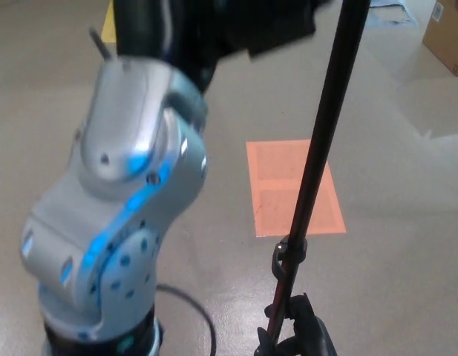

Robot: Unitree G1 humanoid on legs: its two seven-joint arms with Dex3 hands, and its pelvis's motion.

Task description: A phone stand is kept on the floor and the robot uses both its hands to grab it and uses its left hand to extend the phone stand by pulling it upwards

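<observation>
The phone stand's black pole [321, 141] slants from the top edge down to a clamp collar [288, 254]. Below the collar a thinner tube runs to the bottom edge. My right hand [303, 337] shows only partly at the bottom edge, its black fingers wrapped around that lower tube. My left arm [117, 222], silver with blue lights, fills the left side. Its black hand [221, 26] lies along the top edge, just left of the pole. Whether it touches the pole is hidden.
An orange square [294, 185] is marked on the grey floor behind the pole. A cardboard box [445, 33] stands at the top right and yellow tape [108, 22] at the top left. A black cable [191, 308] curls beside my left arm.
</observation>
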